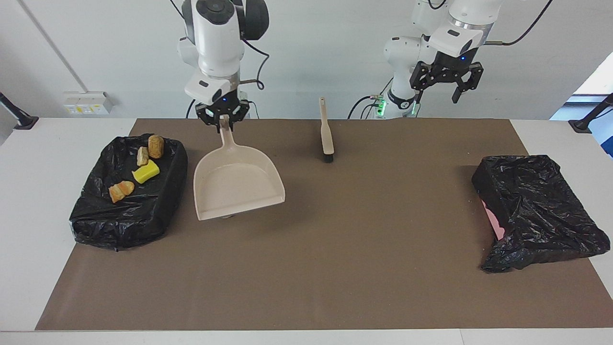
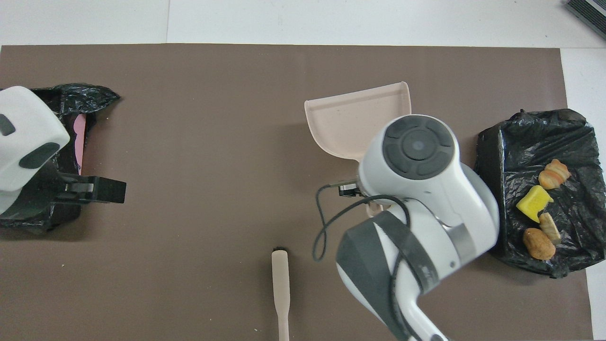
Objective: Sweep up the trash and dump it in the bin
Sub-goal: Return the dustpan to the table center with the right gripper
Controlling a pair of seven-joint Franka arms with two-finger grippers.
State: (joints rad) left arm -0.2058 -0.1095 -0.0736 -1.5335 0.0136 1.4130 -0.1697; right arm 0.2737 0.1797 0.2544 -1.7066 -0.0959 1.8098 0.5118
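R gripper [image 1: 223,120] has jaws pinched on the handle of the beige dustpan [image 1: 237,184], which hangs tilted over the brown mat [image 1: 335,249], mouth pointing away from the robots. L gripper [image 1: 445,81] is up high at the L arm's end, jaws spread wide, holding nothing.

Trash: 4 pcs seen in the black-bagged bin [image 1: 127,225] at the R arm's end: 1 yellow sponge chunk [image 1: 146,171], 3 tan bread-like lumps [image 1: 120,189] [image 1: 155,145] [image 1: 142,155]. Any other pcs can't be seen; dustpan and arm cover the mat just beside the bin.

2 bins total: 2nd black-bagged bin [image 1: 536,211] at the L arm's end, bit of pink showing at its side.

1 brush [image 1: 326,134] lies on the mat near the robots' edge, bristles pointing away from them, between the two arms.

Room: mat centre and the strip farthest from the robots are bare. Both bins sit at the mat's end edges, partly overhanging onto the white bench [image 1: 28,191].
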